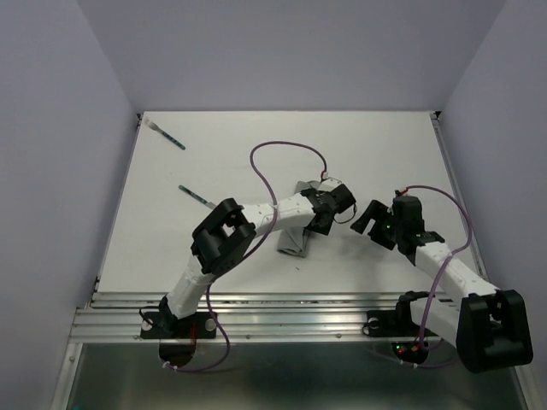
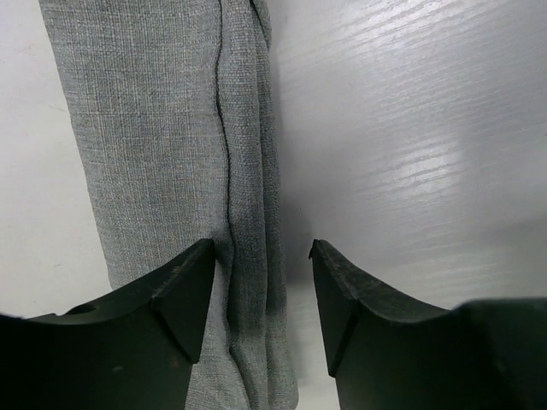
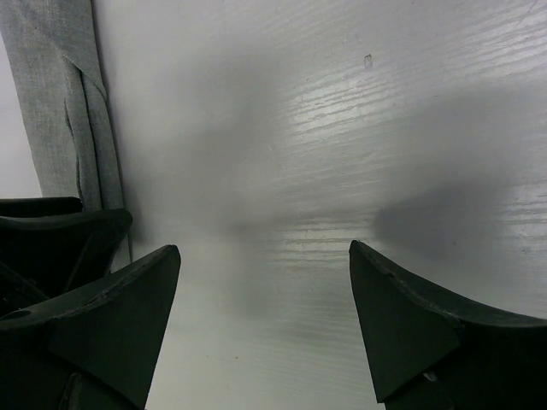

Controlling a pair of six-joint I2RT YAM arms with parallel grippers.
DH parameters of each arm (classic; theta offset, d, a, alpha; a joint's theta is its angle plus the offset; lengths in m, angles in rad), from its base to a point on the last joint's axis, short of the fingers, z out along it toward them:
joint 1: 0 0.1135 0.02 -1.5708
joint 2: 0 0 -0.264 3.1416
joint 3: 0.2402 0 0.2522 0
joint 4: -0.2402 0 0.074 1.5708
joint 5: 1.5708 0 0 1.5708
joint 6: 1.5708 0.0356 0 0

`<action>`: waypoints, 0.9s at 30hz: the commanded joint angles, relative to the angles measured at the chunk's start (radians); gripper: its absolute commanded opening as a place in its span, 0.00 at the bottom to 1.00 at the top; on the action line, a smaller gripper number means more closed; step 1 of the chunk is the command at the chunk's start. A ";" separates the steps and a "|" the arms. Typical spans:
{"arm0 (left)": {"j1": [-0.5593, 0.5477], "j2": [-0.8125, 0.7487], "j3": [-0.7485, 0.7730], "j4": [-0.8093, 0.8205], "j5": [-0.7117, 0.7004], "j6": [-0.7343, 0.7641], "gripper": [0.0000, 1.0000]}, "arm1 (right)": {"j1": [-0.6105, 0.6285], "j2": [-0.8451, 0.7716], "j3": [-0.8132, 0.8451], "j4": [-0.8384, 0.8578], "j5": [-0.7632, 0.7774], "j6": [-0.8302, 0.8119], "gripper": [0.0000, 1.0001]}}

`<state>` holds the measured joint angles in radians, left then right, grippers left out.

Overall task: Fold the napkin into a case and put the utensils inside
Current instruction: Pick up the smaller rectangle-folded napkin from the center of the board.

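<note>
Hovering low over the folded napkin [image 2: 162, 128] at mid-worktop [image 1: 256, 145], the left pincer [image 2: 261, 256] had its jaws apart, straddling the strip's layered right edge and clamped on nothing. The right pincer [image 3: 265, 256] gaped over bare surface just beside it. The far utensil [image 1: 167, 135] and nearer utensil [image 1: 198, 198] lay well away, far left. Pressing the layers flat without dragging them open seemed wise before fetching cutlery.
</note>
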<state>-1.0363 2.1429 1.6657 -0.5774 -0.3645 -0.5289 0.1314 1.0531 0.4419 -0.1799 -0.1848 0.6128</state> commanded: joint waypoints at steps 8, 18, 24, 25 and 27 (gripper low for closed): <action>-0.025 0.041 0.062 -0.045 -0.080 -0.016 0.43 | -0.007 -0.018 -0.005 0.005 -0.022 -0.015 0.85; -0.028 0.094 0.100 -0.058 -0.096 0.000 0.39 | -0.007 -0.027 -0.008 0.005 -0.028 -0.012 0.85; -0.027 0.112 0.112 -0.065 -0.103 0.007 0.06 | -0.007 -0.039 -0.011 0.003 -0.030 -0.007 0.85; -0.028 0.110 0.114 -0.067 -0.106 0.007 0.01 | -0.007 -0.041 -0.011 0.003 -0.030 -0.007 0.85; -0.028 0.104 0.117 -0.065 -0.102 0.012 0.00 | -0.007 -0.045 -0.009 0.003 -0.030 -0.007 0.85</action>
<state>-1.0595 2.2299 1.7512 -0.6231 -0.4564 -0.5152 0.1310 1.0328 0.4419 -0.1806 -0.2100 0.6132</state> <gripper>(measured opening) 0.180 0.851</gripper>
